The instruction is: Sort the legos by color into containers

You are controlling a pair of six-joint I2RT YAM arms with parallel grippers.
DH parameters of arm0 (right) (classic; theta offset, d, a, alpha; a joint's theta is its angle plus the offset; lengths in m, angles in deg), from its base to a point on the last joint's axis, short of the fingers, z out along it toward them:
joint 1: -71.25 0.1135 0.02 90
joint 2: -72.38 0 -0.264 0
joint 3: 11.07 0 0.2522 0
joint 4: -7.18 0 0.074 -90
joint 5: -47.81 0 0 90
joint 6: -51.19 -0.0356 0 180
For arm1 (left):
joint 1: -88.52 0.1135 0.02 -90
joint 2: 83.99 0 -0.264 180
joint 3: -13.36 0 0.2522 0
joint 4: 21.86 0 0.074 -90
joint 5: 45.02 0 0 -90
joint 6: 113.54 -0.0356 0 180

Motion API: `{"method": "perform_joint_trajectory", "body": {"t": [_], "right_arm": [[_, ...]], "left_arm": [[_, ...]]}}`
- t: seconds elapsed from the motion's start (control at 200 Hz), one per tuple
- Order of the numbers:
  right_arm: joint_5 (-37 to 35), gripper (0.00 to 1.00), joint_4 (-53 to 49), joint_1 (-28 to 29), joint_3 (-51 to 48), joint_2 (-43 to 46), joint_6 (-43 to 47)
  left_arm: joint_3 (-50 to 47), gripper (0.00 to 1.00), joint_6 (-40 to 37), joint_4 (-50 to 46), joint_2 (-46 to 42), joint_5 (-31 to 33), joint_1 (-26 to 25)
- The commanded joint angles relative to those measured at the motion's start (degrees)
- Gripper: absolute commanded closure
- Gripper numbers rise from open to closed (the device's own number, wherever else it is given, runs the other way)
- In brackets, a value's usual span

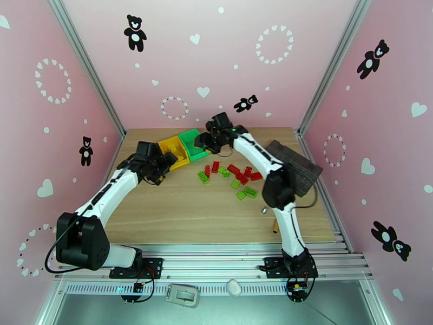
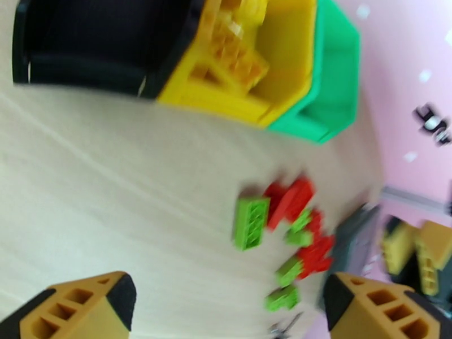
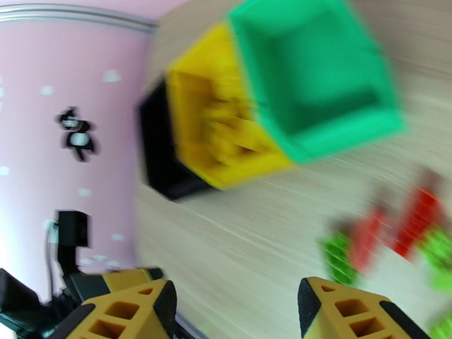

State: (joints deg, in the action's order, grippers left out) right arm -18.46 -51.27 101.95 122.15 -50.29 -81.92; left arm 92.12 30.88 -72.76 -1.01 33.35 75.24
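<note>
Arms lean in toward one spot. The left arm (image 1: 116, 188) rises from its base, folds at the shoulder and reaches forward and rightward, low over the table (image 1: 178, 212). It ends in the left gripper (image 1: 166, 158), whose jaws stand wide apart with nothing between them. Just ahead of those jaws sit the containers (image 2: 226, 100), three bins joined in a row whose long axis runs crosswise to the gripper's reach, open tops upward. The black bin (image 2: 85, 69) lies ahead on the left finger's side. The yellow bin (image 2: 294, 52) is straight ahead with yellow bricks (image 2: 237, 46) inside, and the green bin (image 2: 339, 63) is toward the right finger's side. The right gripper (image 1: 203, 141) hangs at the green bin's right edge, jaws parted over bare table, the row beyond its fingertips. Red and green legos (image 1: 233, 177) lie scattered on the table, off the right finger's side of both grippers. One green brick (image 2: 251, 221) lies flat, studs up, its long axis pointing away from the left jaws toward the bins. The right arm (image 1: 254, 153) climbs from its base to a raised elbow, then slopes forward and leftward.
</note>
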Motion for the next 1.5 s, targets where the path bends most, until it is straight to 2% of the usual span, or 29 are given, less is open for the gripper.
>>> {"method": "perform_joint_trajectory", "body": {"t": [0.0, 0.13, 0.25, 0.521, 0.681, 1.166, 1.492], "right_arm": [[-9.38, 0.38, -8.76, -0.56, -9.59, 5.68, 7.13], [-12.13, 0.38, -7.48, -1.52, -20.59, 13.04, 8.23], [-14.83, 0.38, -8.51, -1.86, -26.4, 17.74, 9.39], [-17.11, 0.38, -9.31, -1.82, -33.55, 23.93, 10.07], [-17.13, 0.38, -9.11, -1.87, -35.33, 25.7, 9.32], [-15.65, 0.38, -8.59, -1.88, -36.56, 26.96, 8.51], [-14.76, 0.38, -8.3, -2.13, -35.54, 25.55, 8.1]], "left_arm": [[3.99, 0.08, -2.52, -5.52, 2.27, 5.92, -2.58], [7.67, 0.09, -3.14, -8.03, 5.29, 8.27, -5.19], [11.09, 0.11, -3.19, -9.93, 9.55, 9.54, -8.43], [22.91, 0.14, -3.84, -14.91, 24.11, 12.41, -18.32], [30.28, 0.14, -5.05, -18.22, 32.74, 12.98, -21.79], [38.63, 0.16, -6.83, -20.14, 43.54, 14.14, -21.77], [40.04, 0.28, -7.82, -20.53, 46.0, 14.01, -19.76]]}}
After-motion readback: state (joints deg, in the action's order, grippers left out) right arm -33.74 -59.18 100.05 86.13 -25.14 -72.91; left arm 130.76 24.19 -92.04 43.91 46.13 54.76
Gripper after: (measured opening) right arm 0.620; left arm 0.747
